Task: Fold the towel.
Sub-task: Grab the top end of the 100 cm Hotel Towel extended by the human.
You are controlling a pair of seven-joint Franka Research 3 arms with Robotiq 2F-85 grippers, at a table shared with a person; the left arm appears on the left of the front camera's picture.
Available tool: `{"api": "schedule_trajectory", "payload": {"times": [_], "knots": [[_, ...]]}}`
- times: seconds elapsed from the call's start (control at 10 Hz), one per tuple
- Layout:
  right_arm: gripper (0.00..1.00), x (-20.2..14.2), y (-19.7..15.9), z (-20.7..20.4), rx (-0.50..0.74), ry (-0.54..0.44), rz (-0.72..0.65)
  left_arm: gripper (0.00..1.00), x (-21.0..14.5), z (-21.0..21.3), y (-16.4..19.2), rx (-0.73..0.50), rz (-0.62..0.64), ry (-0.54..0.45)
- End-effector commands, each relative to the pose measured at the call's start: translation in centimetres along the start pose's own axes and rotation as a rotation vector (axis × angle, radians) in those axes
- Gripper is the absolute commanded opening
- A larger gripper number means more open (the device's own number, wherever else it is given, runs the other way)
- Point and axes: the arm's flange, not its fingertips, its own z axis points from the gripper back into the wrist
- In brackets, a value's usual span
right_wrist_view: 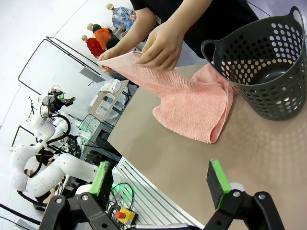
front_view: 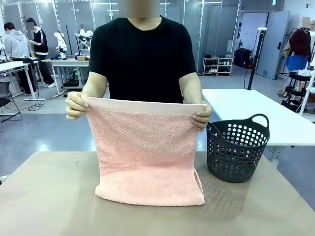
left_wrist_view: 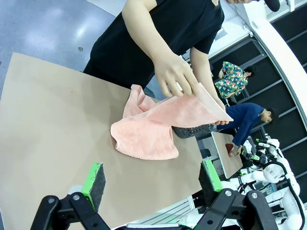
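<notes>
The person stands at the far side with both arms bent. One hand (front_view: 76, 105) pinches a top corner of the towel (front_view: 147, 157) and the other hand (front_view: 202, 116) pinches the opposite corner, so the plain band is stretched taut at waist height. The towel hangs flat toward the robot (herringbone side facing it), and its lower part is doubled under and rests on the table (front_view: 49, 196) near the middle.

The left gripper (left_wrist_view: 152, 178) hangs above the near part of the table with its jaws spread wide and nothing between them, well apart from the towel. The right gripper (right_wrist_view: 159, 179) is posed the same way, with its jaws wide apart and empty.

A dark basket (front_view: 236, 147) stands upright on the table just beside the towel's edge, on the robot's right. The stretch of table between the grippers and the towel is bare.
</notes>
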Motion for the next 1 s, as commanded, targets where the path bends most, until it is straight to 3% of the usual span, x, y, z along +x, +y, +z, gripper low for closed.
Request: {"api": "schedule_trajectory", "payload": {"times": [0.0,0.2,0.4,0.7,0.9], "knots": [[1.0,0.2,0.0,0.0,0.01,-0.01,0.019,1.0,0.2,0.0,0.2,-0.008,-0.015,0.003],[1.0,0.0,0.0,0.0,0.0,0.0,0.0,1.0,0.0,0.0,0.0,0.0,0.0,0.0],[1.0,2.6,1.4,1.1,-0.098,0.124,0.171,1.0,2.8,-0.4,-0.7,0.072,-0.177,0.137],[1.0,6.0,4.0,1.4,-0.173,0.3,0.318,1.0,6.3,-0.7,-1.8,0.093,-0.293,0.298],[1.0,8.5,6.6,1.0,-0.238,0.444,0.426,1.0,9.3,-2.0,-4.5,0.127,-0.451,0.419]]}}
